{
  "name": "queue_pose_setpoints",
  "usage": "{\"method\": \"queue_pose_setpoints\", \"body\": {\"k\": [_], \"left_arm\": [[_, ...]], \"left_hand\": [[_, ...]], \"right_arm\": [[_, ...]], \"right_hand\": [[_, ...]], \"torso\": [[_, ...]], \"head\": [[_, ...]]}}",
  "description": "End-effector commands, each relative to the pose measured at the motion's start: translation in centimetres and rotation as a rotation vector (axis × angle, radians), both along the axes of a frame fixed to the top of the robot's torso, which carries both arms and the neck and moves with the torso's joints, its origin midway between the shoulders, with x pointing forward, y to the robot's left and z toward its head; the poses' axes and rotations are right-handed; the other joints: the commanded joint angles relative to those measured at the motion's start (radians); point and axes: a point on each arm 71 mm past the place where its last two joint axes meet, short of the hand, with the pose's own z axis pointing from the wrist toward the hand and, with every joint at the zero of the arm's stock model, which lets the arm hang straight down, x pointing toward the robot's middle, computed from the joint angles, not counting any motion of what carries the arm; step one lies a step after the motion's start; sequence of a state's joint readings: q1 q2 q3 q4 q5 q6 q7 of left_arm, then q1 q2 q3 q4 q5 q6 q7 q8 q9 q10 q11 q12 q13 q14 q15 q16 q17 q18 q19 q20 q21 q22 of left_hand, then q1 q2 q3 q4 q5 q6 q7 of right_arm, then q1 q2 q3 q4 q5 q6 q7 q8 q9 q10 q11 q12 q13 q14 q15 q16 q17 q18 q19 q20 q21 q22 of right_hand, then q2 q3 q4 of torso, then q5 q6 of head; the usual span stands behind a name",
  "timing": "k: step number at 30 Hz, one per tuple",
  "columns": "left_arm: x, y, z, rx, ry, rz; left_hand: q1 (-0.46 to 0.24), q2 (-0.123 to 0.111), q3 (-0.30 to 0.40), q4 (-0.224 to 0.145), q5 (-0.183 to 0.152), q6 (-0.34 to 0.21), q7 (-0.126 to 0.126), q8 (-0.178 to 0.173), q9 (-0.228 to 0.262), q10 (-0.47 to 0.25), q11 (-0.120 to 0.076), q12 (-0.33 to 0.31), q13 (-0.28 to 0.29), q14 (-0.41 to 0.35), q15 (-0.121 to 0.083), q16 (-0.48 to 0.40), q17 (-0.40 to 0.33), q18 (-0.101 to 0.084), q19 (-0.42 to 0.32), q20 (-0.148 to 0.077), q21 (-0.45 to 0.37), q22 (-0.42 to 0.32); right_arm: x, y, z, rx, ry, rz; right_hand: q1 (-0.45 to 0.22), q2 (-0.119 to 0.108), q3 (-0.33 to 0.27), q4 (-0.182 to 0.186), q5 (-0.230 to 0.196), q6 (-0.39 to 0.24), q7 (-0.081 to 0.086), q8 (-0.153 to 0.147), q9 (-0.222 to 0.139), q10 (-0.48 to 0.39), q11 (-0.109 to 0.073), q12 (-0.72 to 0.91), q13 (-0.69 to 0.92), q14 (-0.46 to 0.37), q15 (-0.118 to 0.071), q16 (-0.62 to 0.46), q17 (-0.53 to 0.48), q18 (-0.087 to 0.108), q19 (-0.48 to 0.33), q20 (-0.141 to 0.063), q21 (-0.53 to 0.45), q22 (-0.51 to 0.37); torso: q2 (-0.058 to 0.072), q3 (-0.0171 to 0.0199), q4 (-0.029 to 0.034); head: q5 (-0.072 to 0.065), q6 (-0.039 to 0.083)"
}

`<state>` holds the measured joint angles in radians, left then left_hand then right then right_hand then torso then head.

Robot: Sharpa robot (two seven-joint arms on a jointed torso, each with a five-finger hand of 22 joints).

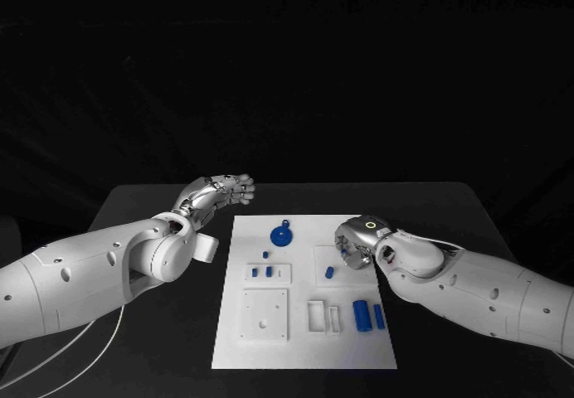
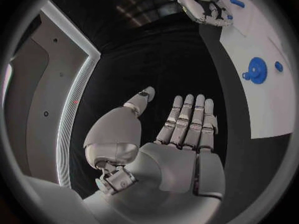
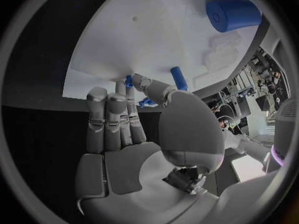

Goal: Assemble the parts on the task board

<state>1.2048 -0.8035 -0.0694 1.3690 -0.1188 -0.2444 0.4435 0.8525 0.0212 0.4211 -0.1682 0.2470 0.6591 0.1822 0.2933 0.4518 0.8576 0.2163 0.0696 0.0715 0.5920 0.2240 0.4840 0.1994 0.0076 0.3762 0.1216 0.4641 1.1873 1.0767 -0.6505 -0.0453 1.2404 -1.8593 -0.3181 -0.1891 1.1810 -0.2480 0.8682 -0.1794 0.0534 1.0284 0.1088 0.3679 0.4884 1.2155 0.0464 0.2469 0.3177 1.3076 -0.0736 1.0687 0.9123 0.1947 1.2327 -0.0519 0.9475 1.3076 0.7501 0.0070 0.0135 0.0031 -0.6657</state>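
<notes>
The white task board (image 1: 305, 332) lies in the middle of the table. A blue gear (image 1: 282, 235) sits near its far edge, with small blue pieces (image 1: 263, 271) and a short peg (image 1: 329, 271) below it and two blue cylinders (image 1: 367, 314) near the right side. My right hand (image 1: 354, 247) rests on the board's right half, just beyond the peg (image 3: 179, 77). Its fingers (image 3: 112, 114) are curled and I see a small blue piece in its grasp. My left hand (image 1: 219, 192) is raised off the board's far left corner, fingers (image 2: 190, 122) extended and empty.
Recessed white slots (image 1: 265, 313) take up the board's near half. Bare black table (image 1: 156, 207) surrounds the board on every side. The gear (image 2: 256, 68) and my right hand (image 2: 199, 2) also show in the left wrist view.
</notes>
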Motion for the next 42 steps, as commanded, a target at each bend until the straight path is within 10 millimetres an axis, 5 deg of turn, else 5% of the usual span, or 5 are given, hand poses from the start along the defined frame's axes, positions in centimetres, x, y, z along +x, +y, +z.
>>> {"method": "queue_pose_setpoints", "body": {"k": [1,25,34,42], "left_arm": [[0.0,-0.1,0.4,-0.036,-0.033,-0.007],[0.4,0.4,0.2,-0.031,-0.016,0.002],[0.6,0.4,0.1,-0.03,-0.014,0.008],[1.2,0.6,-0.1,-0.022,-0.014,0.023]], "left_hand": [[-0.001,0.017,0.006,-0.004,0.014,0.014,0.04,0.009,0.002,0.03,0.008,0.013,0.004,0.043,0.002,0.017,0.012,0.028,0.028,0.001,0.004,0.005],[0.001,0.031,0.01,-0.03,0.023,0.046,0.028,0.026,0.005,0.07,-0.004,0.017,0.004,0.078,-0.009,0.035,0.026,0.043,0.06,-0.006,0.01,0.013],[0.003,0.028,0.011,-0.035,0.022,0.044,0.029,0.025,0.004,0.071,-0.004,0.016,0.003,0.078,-0.009,0.035,0.027,0.043,0.062,-0.007,0.01,0.014],[0.004,0.027,0.011,-0.038,0.02,0.044,0.029,0.024,0.003,0.072,-0.005,0.015,0.003,0.077,-0.009,0.034,0.028,0.043,0.063,-0.007,0.009,0.014]], "right_arm": [[-0.3,-0.1,-0.4,-0.008,0.012,0.005],[-0.4,0.0,2.3,0.063,-0.03,0.011],[-2.3,3.2,4.1,0.151,-0.03,0.1],[-3.9,6.8,4.7,0.231,-0.033,0.191]], "right_hand": [[-0.001,0.008,0.008,0.0,-0.004,0.009,-0.002,0.006,0.001,0.055,-0.014,0.004,0.002,0.001,-0.006,0.002,-0.002,0.067,0.001,-0.004,0.005,0.02],[0.0,0.006,0.017,0.0,-0.004,0.019,-0.006,0.009,0.004,0.064,-0.018,0.004,0.009,0.003,-0.009,0.002,-0.002,0.067,0.002,-0.006,0.009,0.02],[0.0,0.006,0.018,0.001,-0.004,0.02,-0.006,0.01,0.004,0.065,-0.018,0.004,0.01,0.003,-0.01,0.002,-0.003,0.067,0.002,-0.006,0.01,0.02],[0.0,0.007,0.019,0.001,-0.004,0.02,-0.006,0.01,0.004,0.066,-0.019,0.003,0.011,0.003,-0.01,0.002,-0.003,0.067,0.003,-0.006,0.01,0.02]], "torso": [[0.0,0.0007,0.0001],[0.0,-0.0013,0.001],[-0.001,-0.0018,-0.0002],[-0.003,-0.001,0.0019]], "head": [[0.002,-0.001],[0.004,0.002],[0.018,0.0],[0.046,0.0]]}}
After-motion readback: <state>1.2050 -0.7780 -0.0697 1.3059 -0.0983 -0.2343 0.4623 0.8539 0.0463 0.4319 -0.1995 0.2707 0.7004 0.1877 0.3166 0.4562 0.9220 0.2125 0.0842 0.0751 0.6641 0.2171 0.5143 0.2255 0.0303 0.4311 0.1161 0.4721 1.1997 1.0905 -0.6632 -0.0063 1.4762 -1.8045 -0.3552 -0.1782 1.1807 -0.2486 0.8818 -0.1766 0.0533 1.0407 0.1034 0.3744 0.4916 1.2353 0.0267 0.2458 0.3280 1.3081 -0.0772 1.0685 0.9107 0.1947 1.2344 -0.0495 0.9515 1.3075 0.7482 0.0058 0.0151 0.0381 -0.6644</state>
